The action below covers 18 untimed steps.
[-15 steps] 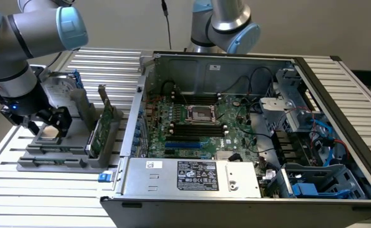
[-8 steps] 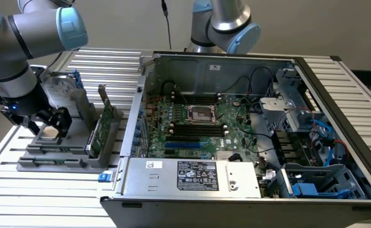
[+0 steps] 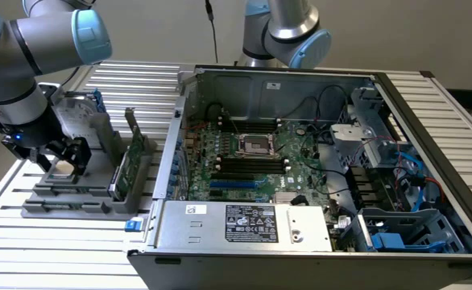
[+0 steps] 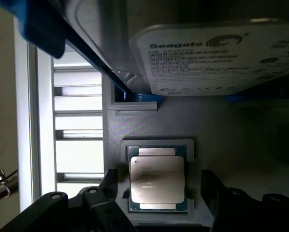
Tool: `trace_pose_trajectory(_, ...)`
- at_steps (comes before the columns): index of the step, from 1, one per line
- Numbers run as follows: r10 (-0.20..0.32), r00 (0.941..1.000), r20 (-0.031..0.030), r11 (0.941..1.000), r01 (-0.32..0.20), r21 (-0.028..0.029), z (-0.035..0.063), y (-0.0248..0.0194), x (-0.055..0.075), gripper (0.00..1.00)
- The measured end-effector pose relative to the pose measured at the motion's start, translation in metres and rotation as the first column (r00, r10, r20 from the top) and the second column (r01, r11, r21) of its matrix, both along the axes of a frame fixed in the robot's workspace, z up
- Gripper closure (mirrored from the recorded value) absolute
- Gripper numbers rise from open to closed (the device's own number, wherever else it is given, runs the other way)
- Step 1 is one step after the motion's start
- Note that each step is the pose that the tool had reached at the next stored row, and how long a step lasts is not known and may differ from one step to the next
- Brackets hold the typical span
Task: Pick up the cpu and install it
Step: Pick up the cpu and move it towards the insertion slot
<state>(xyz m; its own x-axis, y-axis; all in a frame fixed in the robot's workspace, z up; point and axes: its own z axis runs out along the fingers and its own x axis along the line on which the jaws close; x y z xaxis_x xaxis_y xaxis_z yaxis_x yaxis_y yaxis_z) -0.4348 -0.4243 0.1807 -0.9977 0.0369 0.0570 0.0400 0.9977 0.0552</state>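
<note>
The cpu (image 4: 156, 180), a small square chip with a silvery-grey top, lies flat in a recess of the grey holder (image 4: 149, 116). My gripper (image 4: 159, 193) hangs right over it, open. One dark finger (image 4: 108, 186) stands on each side of the chip with a gap to it, so nothing is gripped. In the exterior view the gripper (image 3: 59, 160) is low over the grey holder (image 3: 75, 202) at that view's left, with the cpu (image 3: 61, 165) showing pale between the fingers. The empty socket (image 3: 260, 145) sits in the middle of the motherboard inside the open computer case (image 3: 317, 78).
A silver white-labelled hard drive (image 4: 207, 58) stands in the holder just behind the cpu. A green circuit card (image 3: 131, 163) stands upright in the holder, on the side toward the case. A second arm (image 3: 288, 30) rises behind the case. Everything rests on a slatted metal table (image 3: 51, 254).
</note>
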Motion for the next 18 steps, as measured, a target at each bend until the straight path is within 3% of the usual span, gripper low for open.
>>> trace_pose_trajectory(2,-0.001,1.0000,-0.0001,1.0000,0.001,0.0000,0.0000,0.0000,0.0000,0.23)
trace_pose_trajectory(3,-0.002,1.0000,0.0000,1.0000,0.002,0.0000,0.0000,0.0000,0.0000,0.30)
trace_pose_trajectory(10,-0.002,1.0000,0.0001,1.0000,0.002,0.0025,-0.0001,0.0000,0.0000,0.32)
trace_pose_trajectory(11,-0.002,1.0000,0.0000,1.0000,0.002,0.0029,0.0000,0.0000,0.0000,0.40)
trace_pose_trajectory(17,-0.002,1.0000,0.0000,1.0000,0.002,0.0063,0.0000,0.0000,0.0000,0.40)
trace_pose_trajectory(18,-0.002,1.0000,0.0000,0.9999,0.002,0.0114,0.0005,0.0000,-0.0001,0.40)
